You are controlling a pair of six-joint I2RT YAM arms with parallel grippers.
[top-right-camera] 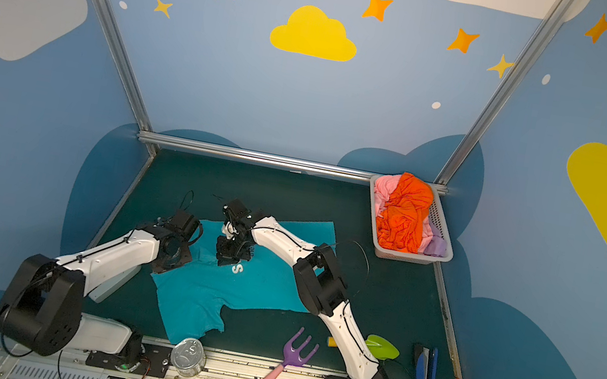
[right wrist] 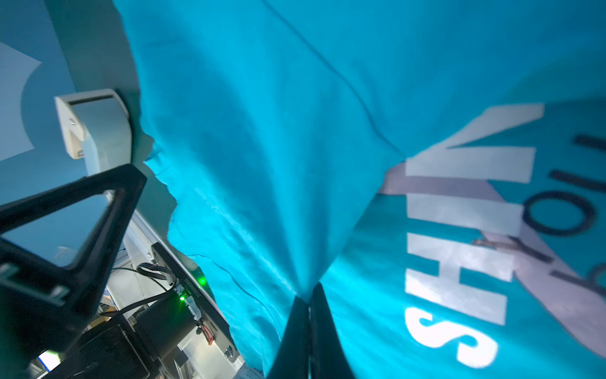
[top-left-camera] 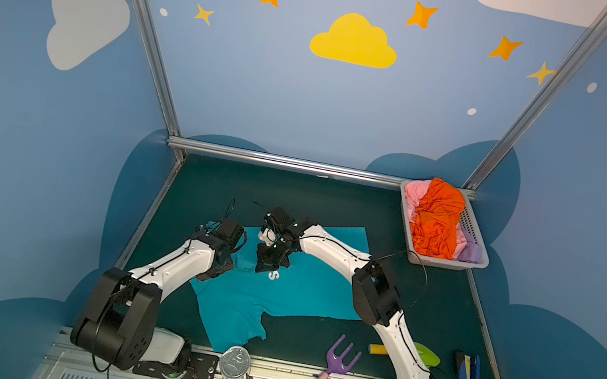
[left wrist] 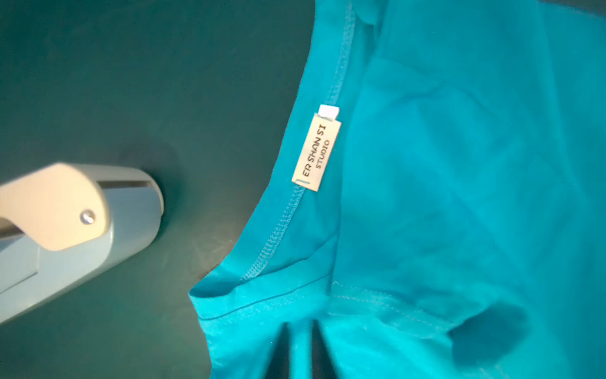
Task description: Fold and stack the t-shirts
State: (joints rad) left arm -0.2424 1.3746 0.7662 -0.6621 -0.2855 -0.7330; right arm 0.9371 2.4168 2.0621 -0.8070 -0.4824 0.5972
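Two tools meet a teal t-shirt point(top-left-camera: 286, 301) spread on the counter point(top-left-camera: 292, 193). The right tool point(right wrist: 308, 295) is pinched tight on a cloth ridge beside the print point(right wrist: 459, 229); the left tool point(left wrist: 301, 328) sits by the collar point(left wrist: 278, 229), its grip unclear. Best to lift both evenly.

Left arm point(top-left-camera: 174, 265) and right arm point(top-left-camera: 334, 246) reach inward, wrists bent down; right jaws clamped.

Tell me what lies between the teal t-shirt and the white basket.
Nothing lies there: between the teal t-shirt and the basket both top views show bare green table; only a black cable loops above it.
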